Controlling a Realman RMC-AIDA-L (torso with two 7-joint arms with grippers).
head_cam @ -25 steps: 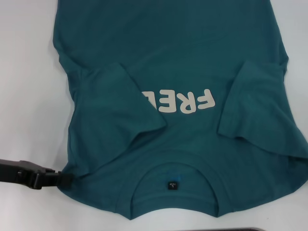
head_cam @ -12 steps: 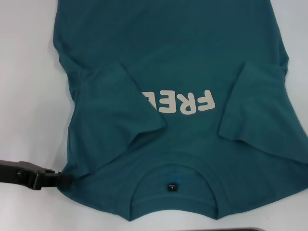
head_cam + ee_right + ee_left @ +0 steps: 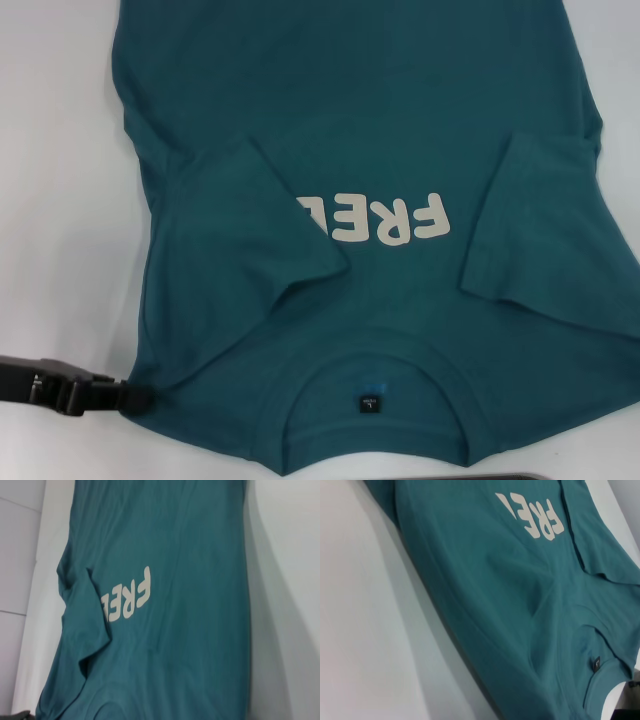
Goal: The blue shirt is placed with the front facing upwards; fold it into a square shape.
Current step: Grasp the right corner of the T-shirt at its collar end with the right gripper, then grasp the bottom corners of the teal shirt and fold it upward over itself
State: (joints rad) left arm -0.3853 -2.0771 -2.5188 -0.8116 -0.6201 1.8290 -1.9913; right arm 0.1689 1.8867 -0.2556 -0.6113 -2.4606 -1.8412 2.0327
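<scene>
The blue shirt [image 3: 380,110] lies front up on the white table, its collar [image 3: 300,440] nearest me and the cream "FREE" lettering [image 3: 375,220] upside down. Both short sleeves are folded inward: one [image 3: 245,235] covers the last letter, the other [image 3: 540,225] lies beside the first. My left gripper [image 3: 135,397] sits at the near left shoulder edge, pinched shut on the cloth. The left wrist view shows the shirt [image 3: 495,605] with its black neck label [image 3: 596,665]. In the right wrist view the shirt [image 3: 190,630] fills the middle. My right gripper is out of view.
Bare white table [image 3: 60,200] runs along the shirt's left side and shows again as table [image 3: 285,605] in the right wrist view. A dark strip [image 3: 500,476] lies at the near edge below the collar.
The shirt has slid toward me and slightly right; collar and lettering now sit lower. The left gripper moved nearer with the shoulder edge. The shirt's near right corner runs past the frame's right edge.
</scene>
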